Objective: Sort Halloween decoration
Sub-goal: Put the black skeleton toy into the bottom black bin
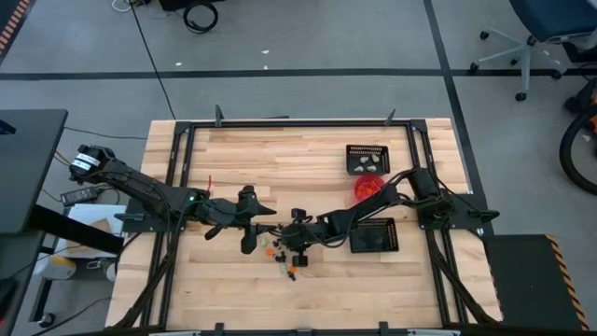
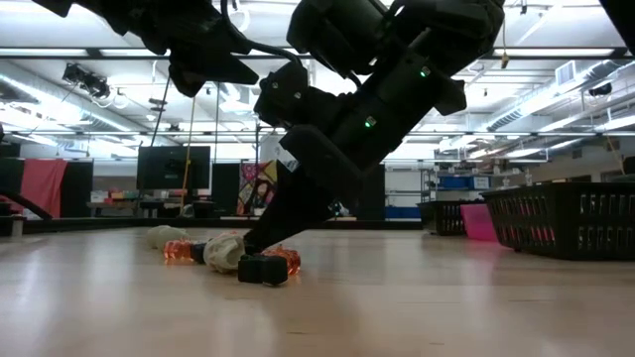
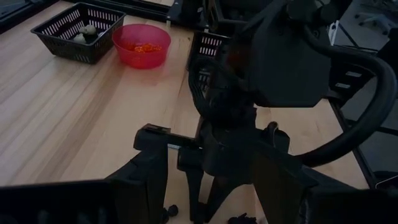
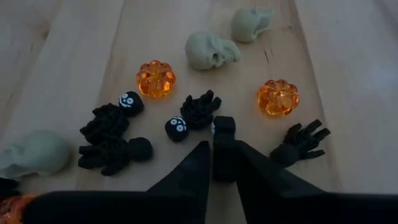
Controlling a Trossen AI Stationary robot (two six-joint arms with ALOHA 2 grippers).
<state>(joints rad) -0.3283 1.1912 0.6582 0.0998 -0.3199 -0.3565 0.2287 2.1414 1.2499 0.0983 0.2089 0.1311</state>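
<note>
Halloween decoration point(image 4: 155, 78): small orange, black and cream plastic trinkets scattered on the wooden table point(image 1: 280, 159).
Right gripper point(image 4: 222, 163) pinches a small black trinket point(image 4: 224, 146); left gripper point(image 1: 254, 227) waits beside, fingers spread; the thin grip may slip on lifting.

The counter point(image 1: 280, 159) was seen as pale blond wood with a fine striped grain, framed in black. Translucent orange was shown by two ribbed pumpkins point(image 4: 155, 78), pale greenish cream by the skulls point(image 4: 210, 50), and matte black by the skeletal hand trinkets point(image 4: 301, 143). White eyes were painted on two small black balls point(image 4: 130, 101). A black piece point(image 4: 224, 146) was clamped by the black right hand point(image 4: 222, 163). The bowl point(image 3: 140, 45), at about 2 o'clock on the counter, was pink-red, the mesh trays point(image 3: 78, 31) black.
</note>
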